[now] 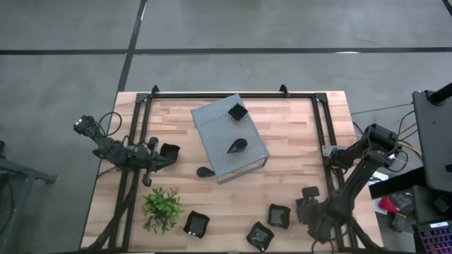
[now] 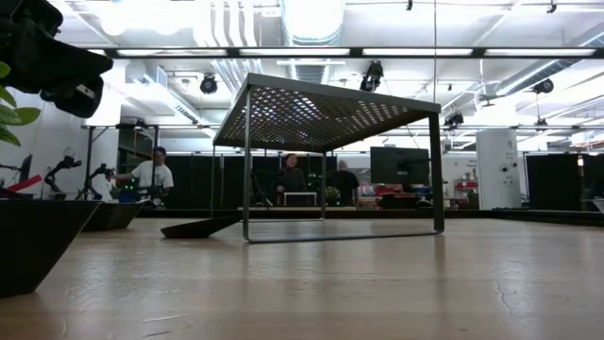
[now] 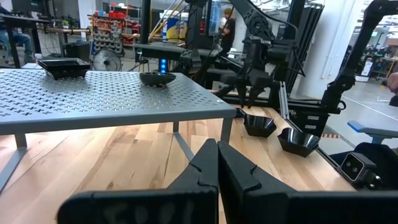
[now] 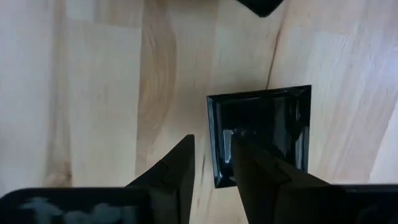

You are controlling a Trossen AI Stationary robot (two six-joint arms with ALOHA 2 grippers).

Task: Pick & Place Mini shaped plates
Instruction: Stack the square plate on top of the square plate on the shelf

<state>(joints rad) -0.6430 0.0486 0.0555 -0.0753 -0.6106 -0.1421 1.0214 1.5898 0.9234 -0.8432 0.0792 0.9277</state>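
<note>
1. right gripper (image 4: 212,163) points straight down over a square plate (image 4: 264,134) near the table's front right; fingers a narrow gap apart, one on each side of the plate's near rim; can't tell if they touch it; nothing lifted.
2. in the high view the right gripper (image 1: 308,210) sits just right of that square plate (image 1: 278,215); right arm reaches in from the table's right edge.
3. left gripper (image 3: 217,163) has its fingers pressed together, nothing between them; it waits at the left side of the wooden table (image 1: 296,155), shown in the high view as left gripper (image 1: 159,156), with a black plate (image 1: 169,150) just beside its tip.
4. grey perforated box (image 1: 229,137) stands mid-table, tilted in plan; on top: a square plate (image 1: 238,110) near the back corner and a leaf plate (image 1: 236,146) near the middle.
5. another leaf plate (image 1: 205,171) lies on the table at the box's front left corner, partly under its edge.
6. front row on the table: a square plate (image 1: 196,224) just right of the green plant (image 1: 162,208), then a plate (image 1: 260,236) at the front edge; a small dark plate (image 1: 309,192) lies just left of the right gripper.
7. low view: people stand in the room beyond the table.
</note>
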